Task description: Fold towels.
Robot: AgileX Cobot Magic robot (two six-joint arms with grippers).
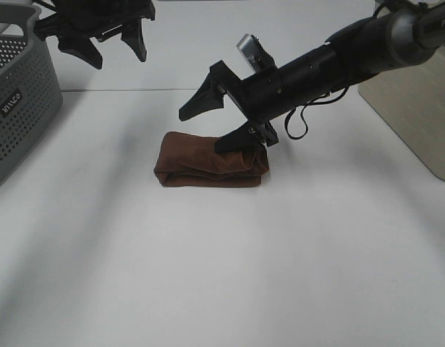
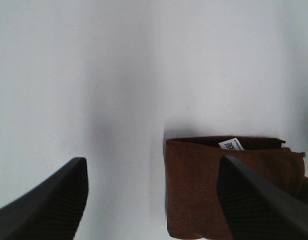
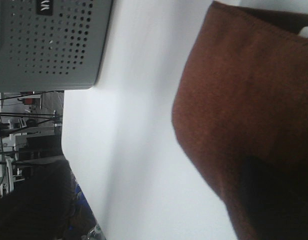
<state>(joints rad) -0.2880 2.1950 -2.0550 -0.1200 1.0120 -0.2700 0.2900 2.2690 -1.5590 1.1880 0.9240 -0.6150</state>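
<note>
The towel lies folded into a compact bundle at the centre of the worktop. The right hand stands spread wide, its lower finger resting on the bundle's right end and gripping nothing. The left hand hangs open and empty, raised near the basket. Folding appears finished; the next move should be to lift the right hand clear without dragging the top layer.

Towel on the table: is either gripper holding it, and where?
Nothing is held. The folded reddish-brown terry towel lies on the white table; the right gripper stands open over its right end, the left gripper open, away.
</note>
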